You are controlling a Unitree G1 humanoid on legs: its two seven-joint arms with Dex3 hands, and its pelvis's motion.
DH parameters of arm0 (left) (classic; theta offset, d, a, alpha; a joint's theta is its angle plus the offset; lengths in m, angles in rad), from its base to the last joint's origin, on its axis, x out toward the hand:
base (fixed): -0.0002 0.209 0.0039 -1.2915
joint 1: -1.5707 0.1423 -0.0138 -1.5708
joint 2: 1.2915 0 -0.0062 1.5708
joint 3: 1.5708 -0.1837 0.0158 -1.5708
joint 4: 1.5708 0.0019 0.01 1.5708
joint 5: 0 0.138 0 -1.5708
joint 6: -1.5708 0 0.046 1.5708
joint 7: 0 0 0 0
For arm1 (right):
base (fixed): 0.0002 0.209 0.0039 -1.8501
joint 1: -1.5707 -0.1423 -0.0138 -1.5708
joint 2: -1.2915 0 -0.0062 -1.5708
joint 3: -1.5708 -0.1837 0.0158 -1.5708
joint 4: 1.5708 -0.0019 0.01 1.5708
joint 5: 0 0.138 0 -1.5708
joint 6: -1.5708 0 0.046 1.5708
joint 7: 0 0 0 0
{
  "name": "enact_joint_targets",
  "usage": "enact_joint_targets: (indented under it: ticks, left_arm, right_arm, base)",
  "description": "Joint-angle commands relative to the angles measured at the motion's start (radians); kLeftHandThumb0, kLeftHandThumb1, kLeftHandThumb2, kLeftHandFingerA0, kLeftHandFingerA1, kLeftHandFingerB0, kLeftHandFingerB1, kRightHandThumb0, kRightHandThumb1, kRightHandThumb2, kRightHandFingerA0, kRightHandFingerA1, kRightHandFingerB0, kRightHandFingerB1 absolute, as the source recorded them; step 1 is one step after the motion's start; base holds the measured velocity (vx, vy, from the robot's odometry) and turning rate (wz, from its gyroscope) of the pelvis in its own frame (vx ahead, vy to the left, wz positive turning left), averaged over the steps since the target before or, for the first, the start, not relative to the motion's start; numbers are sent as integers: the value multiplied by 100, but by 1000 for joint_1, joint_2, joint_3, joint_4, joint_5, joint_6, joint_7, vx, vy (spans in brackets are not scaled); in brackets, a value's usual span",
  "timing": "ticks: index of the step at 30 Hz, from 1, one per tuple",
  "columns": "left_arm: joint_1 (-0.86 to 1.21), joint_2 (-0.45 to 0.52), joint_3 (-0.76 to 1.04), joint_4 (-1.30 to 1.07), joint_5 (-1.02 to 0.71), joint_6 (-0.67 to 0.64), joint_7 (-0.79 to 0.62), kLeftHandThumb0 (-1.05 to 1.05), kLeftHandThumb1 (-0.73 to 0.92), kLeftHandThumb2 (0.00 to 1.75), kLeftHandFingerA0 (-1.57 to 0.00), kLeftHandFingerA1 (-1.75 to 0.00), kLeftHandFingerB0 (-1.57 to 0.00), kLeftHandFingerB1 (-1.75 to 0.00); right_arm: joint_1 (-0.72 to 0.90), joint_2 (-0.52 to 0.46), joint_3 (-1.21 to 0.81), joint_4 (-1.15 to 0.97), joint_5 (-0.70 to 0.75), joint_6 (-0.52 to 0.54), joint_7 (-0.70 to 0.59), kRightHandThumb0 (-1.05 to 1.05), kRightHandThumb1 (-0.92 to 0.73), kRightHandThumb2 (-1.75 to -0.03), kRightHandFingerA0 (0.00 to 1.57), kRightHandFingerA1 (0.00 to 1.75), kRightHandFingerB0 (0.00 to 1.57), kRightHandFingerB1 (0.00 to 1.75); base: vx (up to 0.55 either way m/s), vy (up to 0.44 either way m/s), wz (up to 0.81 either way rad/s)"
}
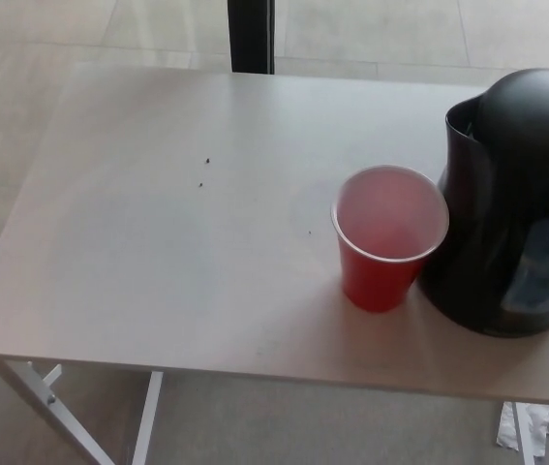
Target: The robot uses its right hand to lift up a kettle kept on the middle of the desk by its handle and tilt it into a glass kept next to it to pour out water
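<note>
You have the kettle point(511, 208) upright at the surface's point(158, 252) right edge, and the cup point(388, 237) stands just beside it on its left.
</note>
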Motion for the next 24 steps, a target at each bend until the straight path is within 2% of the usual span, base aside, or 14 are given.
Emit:
enact_joint_targets:
  ticks: [1, 2, 3, 4, 5, 6, 7, 10, 12, 16, 17, 21, 22, 24]
  left_arm:
    - [0, 15, -3, 7, -15, -22, -7, -105, 71, 96, -112, -108, -68, -150]
    - [-2, 15, -4, 9, -16, -20, -10, -105, 53, 124, -113, -108, -65, -156]
    - [-2, 15, -5, 10, -15, -19, -10, -105, 53, 124, -113, -108, -65, -156]
    - [-2, 17, -7, 12, -13, -24, -13, -105, 54, 124, -111, -112, -66, -154]
    - [-1, 17, -8, 11, -11, -27, -11, -105, 54, 124, -111, -112, -66, -154]
    - [2, 16, -10, 10, -10, -33, -16, -105, 51, 125, -108, -114, -68, -155]
    - [2, 15, -8, 9, -13, -31, -17, -105, 52, 124, -110, -112, -70, -153]
    - [5, 14, -11, 5, -11, -34, -21, -105, 51, 125, -110, -111, -69, -154]
    - [9, 18, -9, 0, -11, -25, -15, -105, 52, 126, -111, -110, -69, -155]
    - [4, 22, -9, 14, -9, -29, -17, -105, 52, 125, -109, -113, -68, -154]
    - [4, 23, -9, 11, -10, -26, -15, -105, 54, 123, -108, -115, -68, -153]
    - [6, 26, -7, 4, -12, -15, -8, -105, 54, 124, -109, -114, -67, -154]
    - [10, 24, -9, -1, -9, -22, -8, -105, 54, 125, -110, -113, -69, -153]
    - [10, 26, -8, -1, -11, -20, -10, -105, 54, 122, -114, -109, -70, -152]
  right_arm:
    - [2, 69, -32, -18, -23, -51, -80, -18, -70, -65, 98, 148, 70, 47]
    - [8, 84, -44, -26, -16, -68, -81, -12, -67, -79, 92, 159, 82, 55]
    - [10, 88, -48, -28, -16, -78, -79, -12, -67, -79, 92, 159, 82, 55]
    - [17, 97, -49, -29, -28, -121, -77, -7, -55, -109, 90, 175, 99, 80]
    - [19, 100, -46, -25, -40, -145, -79, -7, -55, -109, 90, 175, 99, 80]
    - [19, 116, -57, -2, -36, -190, -87, -3, -49, -132, 98, 166, 99, 133]
    - [17, 128, -64, 26, -44, -228, -106, -2, -49, -142, 93, 173, 89, 151]
    - [11, 139, -80, 58, -45, -254, -119, -1, -48, -145, 94, 175, 88, 158]
    - [23, 137, -74, 86, -72, -356, -130, -4, -48, -145, 96, 175, 87, 159]
    - [41, 138, -82, 81, -83, -408, -155, -9, -48, -139, 96, 175, 82, 159]
    - [48, 135, -78, 66, -98, -407, -172, -16, -53, -121, 91, 175, 78, 168]
    - [63, 143, -84, 21, -112, -400, -209, -14, -53, -121, 91, 175, 77, 168]
    - [58, 153, -93, 14, -119, -424, -240, -12, -46, -128, 90, 175, 78, 166]
    - [46, 162, -102, 12, -111, -455, -244, -12, -46, -131, 92, 175, 80, 164]
  base:
    - [0, 0, 0]
    - [0, 0, 0]
    - [0, 0, 0]
    - [0, 0, 0]
    - [0, 0, 0]
    - [0, 0, 0]
    - [0, 0, 0]
    - [0, 0, 0]
    - [0, 0, 0]
    - [0, 0, 0]
    - [0, 0, 0]
    - [0, 0, 0]
    - [0, 0, 0]
    - [0, 0, 0]
